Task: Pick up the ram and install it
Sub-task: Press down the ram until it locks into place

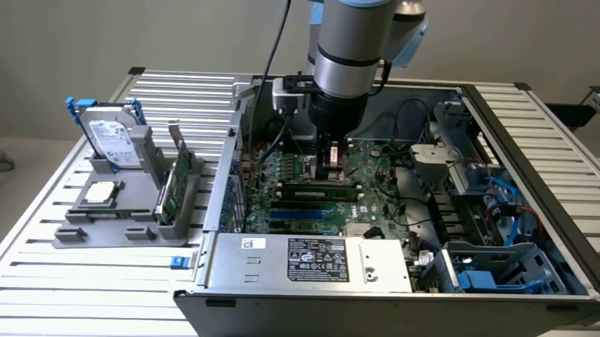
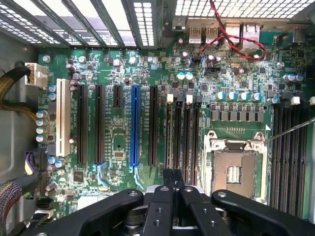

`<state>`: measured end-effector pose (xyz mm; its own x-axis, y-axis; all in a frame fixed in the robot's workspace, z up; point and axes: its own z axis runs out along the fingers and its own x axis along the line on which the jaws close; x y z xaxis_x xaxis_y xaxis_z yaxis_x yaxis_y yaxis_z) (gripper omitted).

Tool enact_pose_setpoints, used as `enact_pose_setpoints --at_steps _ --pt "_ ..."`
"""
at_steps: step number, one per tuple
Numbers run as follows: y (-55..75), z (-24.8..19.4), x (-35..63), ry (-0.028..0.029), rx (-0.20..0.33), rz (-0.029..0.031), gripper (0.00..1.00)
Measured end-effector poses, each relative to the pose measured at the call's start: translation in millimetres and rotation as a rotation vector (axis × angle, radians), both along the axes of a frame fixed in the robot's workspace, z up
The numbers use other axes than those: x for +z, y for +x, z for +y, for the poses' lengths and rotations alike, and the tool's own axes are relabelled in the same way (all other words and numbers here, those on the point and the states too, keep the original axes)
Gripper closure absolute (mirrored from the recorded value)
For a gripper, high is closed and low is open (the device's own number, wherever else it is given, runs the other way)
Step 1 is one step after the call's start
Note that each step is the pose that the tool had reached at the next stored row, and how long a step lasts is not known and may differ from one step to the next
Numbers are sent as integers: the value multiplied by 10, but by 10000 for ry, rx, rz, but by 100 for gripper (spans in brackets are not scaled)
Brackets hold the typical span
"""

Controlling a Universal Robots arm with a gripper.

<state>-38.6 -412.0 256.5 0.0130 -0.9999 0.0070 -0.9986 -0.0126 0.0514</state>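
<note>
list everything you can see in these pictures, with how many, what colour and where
ram: one, dark green, lying on the motherboard below the gripper
motherboard: one, green, inside the case
computer case: one, grey, open on the table
power supply: one, grey, at the case's near edge
hard drive: one, silver, upright in the holder
expansion card: one, green, upright in the holder
holder: one, grey, exterior view's left
table: one, slatted, silver
gripper: one, black, shut, over the motherboard

Matt green motherboard (image 2: 147, 98), glossy black plastic slots (image 2: 82, 123), bare metal case (image 1: 310, 260).
</note>
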Motion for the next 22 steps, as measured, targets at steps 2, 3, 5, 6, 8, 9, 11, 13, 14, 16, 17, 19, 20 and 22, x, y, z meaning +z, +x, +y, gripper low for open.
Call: enact_pose_setpoints --at_steps 2,3,5,6,8,9,11,13,14,16,17,19,20,22 --pt "-29 1 -38 2 1 0 89" --pt "-51 1 -56 3 0 -1 89" --pt "-80 2 -92 1 -1 0 89" --pt "-87 5 -110 1 -1 0 89" --pt "-88 18 -147 2 0 0 89" --pt "-88 26 -163 1 0 0 89" --pt "-88 43 -189 1 -1 0 89" --pt "-87 46 -202 2 2 0 89" --pt "-87 47 -208 2 1 -1 89" --pt "-88 47 -215 0 0 1 89" --pt "-87 47 -220 0 1 1 89" --pt "-87 47 -233 -2 1 2 89" --pt "-88 47 -241 -4 0 1 89" --pt "-88 47 -253 -8 0 1 89"
